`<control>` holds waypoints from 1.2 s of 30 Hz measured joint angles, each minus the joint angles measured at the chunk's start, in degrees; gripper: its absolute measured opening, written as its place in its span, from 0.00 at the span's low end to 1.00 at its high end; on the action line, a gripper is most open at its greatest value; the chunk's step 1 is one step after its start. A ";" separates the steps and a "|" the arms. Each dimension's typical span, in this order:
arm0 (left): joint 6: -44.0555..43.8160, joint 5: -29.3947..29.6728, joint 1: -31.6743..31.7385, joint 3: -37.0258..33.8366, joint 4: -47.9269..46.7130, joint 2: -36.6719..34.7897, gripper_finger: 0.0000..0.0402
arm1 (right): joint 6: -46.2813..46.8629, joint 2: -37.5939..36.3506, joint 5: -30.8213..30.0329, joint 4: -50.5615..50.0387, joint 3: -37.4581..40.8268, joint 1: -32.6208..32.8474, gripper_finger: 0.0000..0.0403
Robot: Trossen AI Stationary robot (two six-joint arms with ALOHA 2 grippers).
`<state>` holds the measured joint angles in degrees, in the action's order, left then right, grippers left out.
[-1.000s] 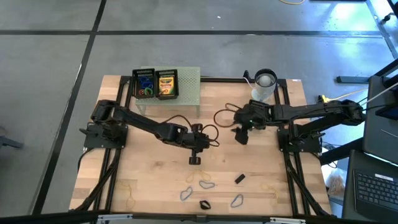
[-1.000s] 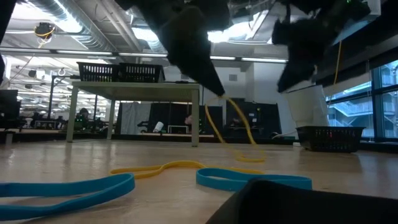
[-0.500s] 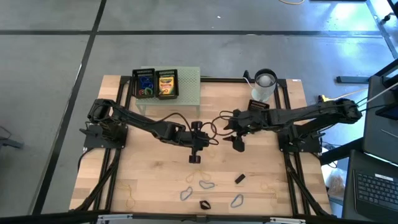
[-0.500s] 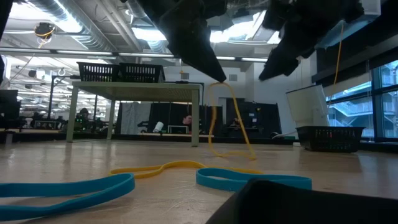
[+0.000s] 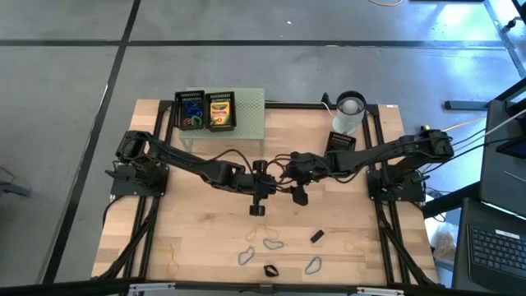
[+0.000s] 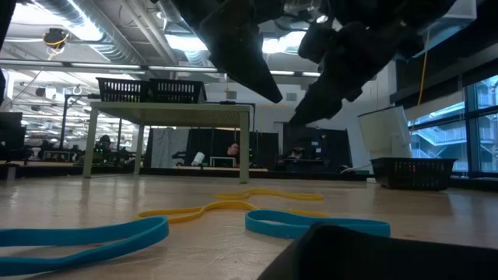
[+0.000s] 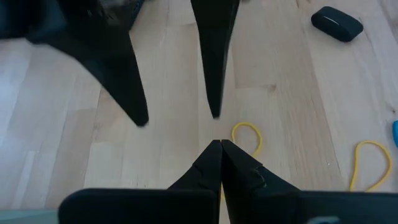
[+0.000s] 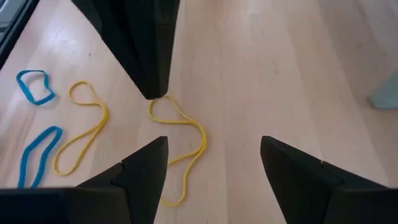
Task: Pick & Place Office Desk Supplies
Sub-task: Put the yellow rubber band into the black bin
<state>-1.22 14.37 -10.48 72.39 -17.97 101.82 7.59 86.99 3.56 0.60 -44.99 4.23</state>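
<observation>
A yellow rubber band lies flat on the wood at mid-table, also seen in the low view. My left gripper hangs shut just above its end, empty. My right gripper stands open facing it from the table's right, a finger's length off, its two fingers on either side of the band's line without touching anything. In the high view both meet at the table's middle, left gripper, right gripper.
Blue bands and another yellow band lie beside the pair. Black clips and tan bands sit near the front edge. The pale green stand with the crayon box and a white cup stand at the back.
My right gripper has swept toward the table's left and down, tipping forward, until it faces the left gripper's tip. The yellow rubber band that hung from the left gripper's shut tip has fallen and now lies flat on the table.
</observation>
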 joint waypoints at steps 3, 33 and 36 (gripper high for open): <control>-0.41 -0.85 -0.04 -0.01 -0.73 0.00 0.00 | -0.40 2.22 1.62 0.71 0.00 0.02 0.63; -1.24 -2.04 -0.03 -0.01 -6.23 0.13 0.01 | -1.43 18.22 -3.63 7.76 -0.20 7.50 0.62; -0.73 -2.13 -0.04 -0.01 -7.15 0.13 0.01 | 1.80 18.22 -2.57 7.72 -0.20 7.41 0.61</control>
<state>-1.95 12.24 -10.52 72.38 -25.12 101.95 9.39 105.21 0.99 8.32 -45.19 11.64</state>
